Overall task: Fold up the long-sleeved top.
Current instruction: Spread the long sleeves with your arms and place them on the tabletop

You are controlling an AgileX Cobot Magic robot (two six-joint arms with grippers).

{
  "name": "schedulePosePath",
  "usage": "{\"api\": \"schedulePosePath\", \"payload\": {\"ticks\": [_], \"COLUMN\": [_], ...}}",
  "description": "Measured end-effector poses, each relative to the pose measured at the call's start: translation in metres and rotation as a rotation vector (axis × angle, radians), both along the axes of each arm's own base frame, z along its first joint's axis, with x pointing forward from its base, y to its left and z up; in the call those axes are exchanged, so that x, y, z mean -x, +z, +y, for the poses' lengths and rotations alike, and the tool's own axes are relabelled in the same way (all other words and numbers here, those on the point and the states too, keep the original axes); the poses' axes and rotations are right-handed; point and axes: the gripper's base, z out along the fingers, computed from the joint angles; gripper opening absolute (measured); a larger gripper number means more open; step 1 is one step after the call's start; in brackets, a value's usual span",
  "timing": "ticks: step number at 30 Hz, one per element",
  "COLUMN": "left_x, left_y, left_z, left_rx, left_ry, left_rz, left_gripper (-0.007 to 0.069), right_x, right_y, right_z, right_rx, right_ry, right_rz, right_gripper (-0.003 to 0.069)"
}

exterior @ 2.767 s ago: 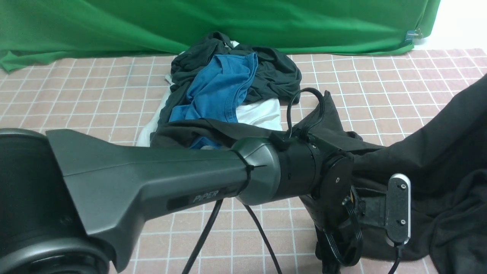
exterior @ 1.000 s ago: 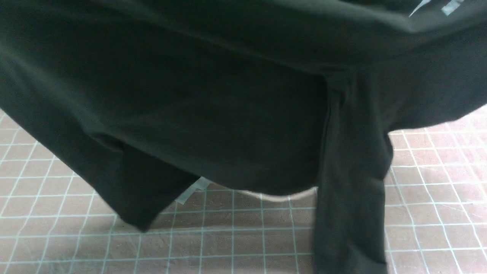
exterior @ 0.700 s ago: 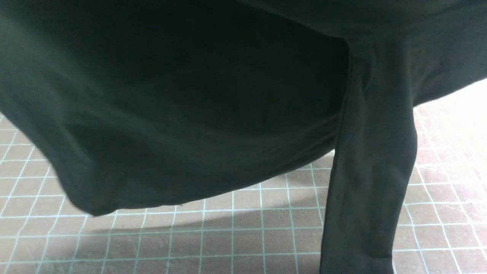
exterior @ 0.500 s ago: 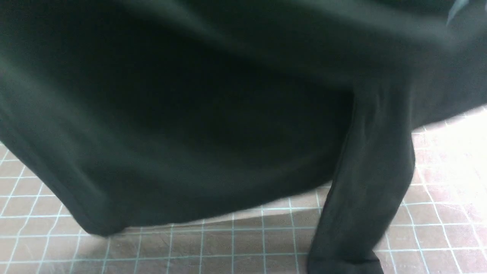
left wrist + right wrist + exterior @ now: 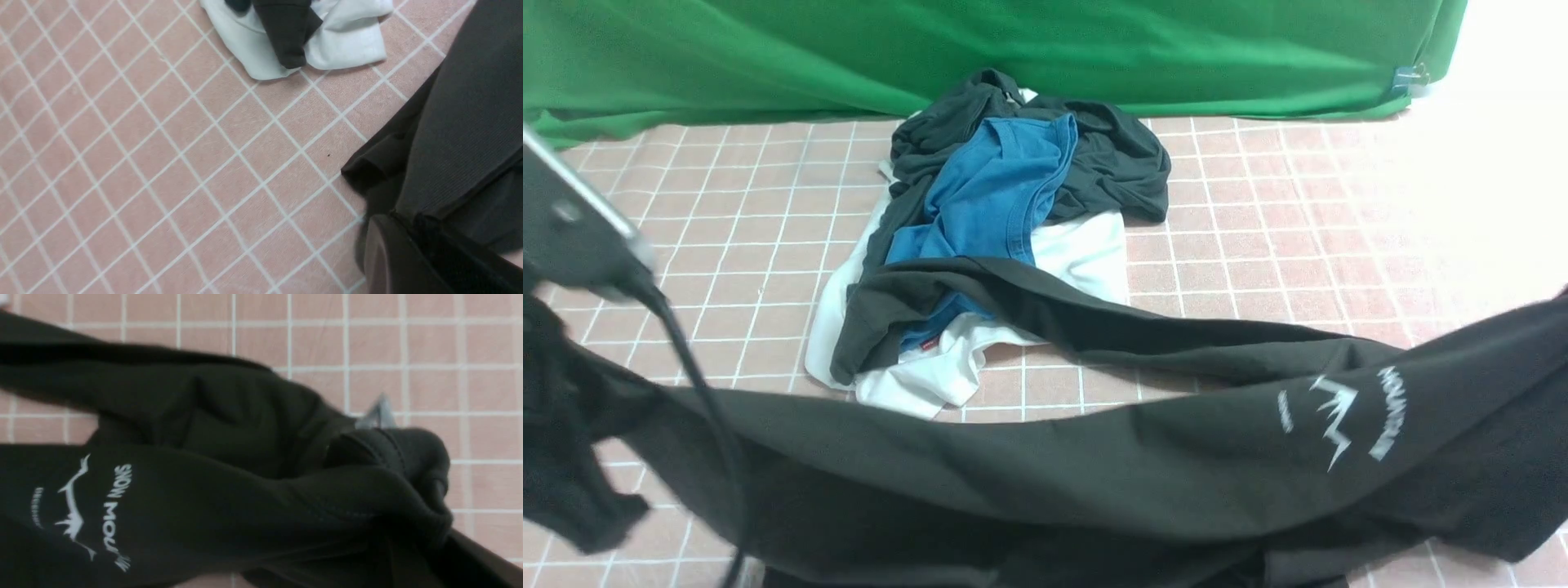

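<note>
The long-sleeved top (image 5: 1094, 482), black with a white mountain logo (image 5: 1339, 412), hangs stretched low across the near side of the table between my two arms. One sleeve (image 5: 1094, 318) trails back to the clothes pile. In the left wrist view my left gripper (image 5: 402, 216) is shut on a ribbed edge of the top (image 5: 470, 122). The right wrist view has my right gripper (image 5: 421, 539) shut on a bunched part of the top (image 5: 245, 490), its fingers mostly buried in cloth, with the logo (image 5: 77, 506) nearby. In the front view only part of the left wrist (image 5: 564, 229) shows.
A pile at mid-table holds a blue denim garment (image 5: 996, 188), a smaller dark garment (image 5: 1111, 155) and a white garment (image 5: 1078, 249). A green backdrop (image 5: 1013, 49) closes the far side. The pink gridded table cover (image 5: 1298, 188) lies bare to the right and left of the pile.
The top hung high and close, filling the front view. It has come down and now stretches low across the front, so the pile and backdrop show again.
</note>
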Motion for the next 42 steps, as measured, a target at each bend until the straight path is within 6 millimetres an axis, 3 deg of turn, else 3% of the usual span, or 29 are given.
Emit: {"api": "schedulePosePath", "payload": {"ticks": [1, 8, 11, 12, 13, 14, 16, 18, 22, 25, 28, 33, 37, 42], "left_x": [0.000, -0.019, -0.023, -0.024, -0.024, -0.024, -0.025, -0.025, -0.025, -0.025, -0.026, -0.025, -0.025, -0.025], "left_y": [0.000, -0.018, -0.020, -0.020, -0.021, -0.021, -0.020, -0.020, -0.020, -0.020, -0.019, -0.020, -0.020, -0.020], "left_z": [0.000, -0.006, -0.008, -0.008, -0.009, -0.009, -0.009, -0.009, -0.010, -0.010, -0.011, -0.013, -0.013, -0.013], "left_rx": [0.000, -0.002, 0.000, 0.001, 0.001, 0.001, 0.003, 0.004, 0.008, 0.018, 0.034, 0.055, 0.058, 0.056], "left_ry": [0.001, 0.018, 0.019, 0.018, 0.018, 0.018, 0.017, 0.016, 0.015, 0.015, 0.013, 0.013, 0.012, 0.013], "left_rz": [0.002, -0.010, -0.006, -0.008, -0.005, -0.006, -0.011, -0.013, -0.017, -0.018, -0.024, -0.018, -0.018, -0.014], "left_gripper": [0.0032, 0.0032, 0.0032, 0.0032, 0.0032, 0.0032, 0.0034, 0.0034, 0.0034, 0.0034, 0.0034, 0.0032, 0.0032, 0.0032], "right_x": [0.000, -0.082, -0.103, -0.103, -0.105, -0.104, -0.100, -0.091, -0.058, -0.032, -0.022, -0.029, -0.045, -0.053], "right_y": [0.000, -0.054, -0.070, -0.071, -0.073, -0.073, -0.070, -0.062, -0.057, -0.078, -0.102, -0.125, -0.145, -0.155], "right_z": [0.000, -0.009, -0.011, -0.011, -0.011, -0.011, -0.010, -0.009, -0.005, -0.002, 0.000, 0.002, 0.000, 0.001], "right_rx": [0.000, 0.014, 0.019, 0.018, 0.013, 0.011, -0.001, -0.016, -0.033, -0.057, -0.085, -0.134, -0.135, -0.148], "right_ry": [0.000, -0.009, -0.009, -0.009, -0.013, -0.015, -0.029, -0.047, -0.073, -0.143, -0.190, -0.238, -0.255, -0.250], "right_rz": [0.000, -0.149, -0.153, -0.150, -0.129, -0.123, -0.092, -0.056, -0.007, 0.035, 0.069, 0.075, 0.089, 0.126], "right_gripper": [0.0076, 0.0078, 0.0167, 0.0178, 0.0291, 0.0323, 0.0483, 0.0552, 0.0526, 0.0509, 0.0524, 0.0539, 0.0541, 0.0522]}}
